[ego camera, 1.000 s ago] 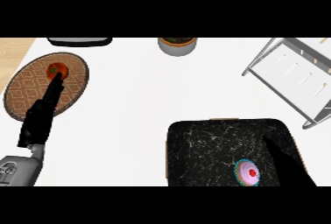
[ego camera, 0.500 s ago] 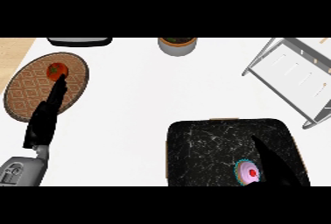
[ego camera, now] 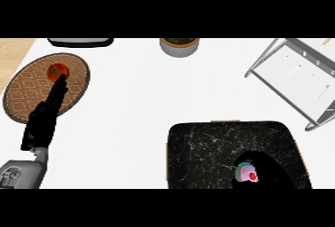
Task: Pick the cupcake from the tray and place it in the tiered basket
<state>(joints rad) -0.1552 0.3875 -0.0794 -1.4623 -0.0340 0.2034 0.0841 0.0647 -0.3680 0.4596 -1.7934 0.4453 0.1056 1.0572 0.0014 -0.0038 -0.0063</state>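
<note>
The white bench [ego camera: 157, 88] fills nearly the whole head view, with a strip of wood tone at its ten o'clock corner.

The dark marbled tray [ego camera: 209, 150] is the biggest thing on it, sitting toward five o'clock and running off the lower edge of the view.

The tiered basket [ego camera: 297, 77], a grey wire frame with pale shelves, stands tilted across the two o'clock corner, well apart from the tray.

A round woven plate [ego camera: 29, 95] with a diamond pattern lies at nine o'clock, partly over the bench's left edge. The left forearm, grey near seven o'clock, leads up to the black left hand [ego camera: 46, 115], which lies over the plate with its fingers stretched out straight, holding nothing. Its fingertips point toward one o'clock and reach the tomato [ego camera: 56, 70], a small red fruit with a green stem on the plate's upper part; whether they touch it cannot be told.

The right hand [ego camera: 271, 170] is a black shape over the tray's five o'clock corner, curled round the cupcake [ego camera: 249, 174], whose pink top, red dot and teal rim show at its left side. The cupcake is on or just above the tray.

A grey pot [ego camera: 179, 45] with a dark brown rim stands at twelve o'clock, and a dark flat object [ego camera: 79, 42] is cut off by the upper edge at eleven o'clock.
</note>
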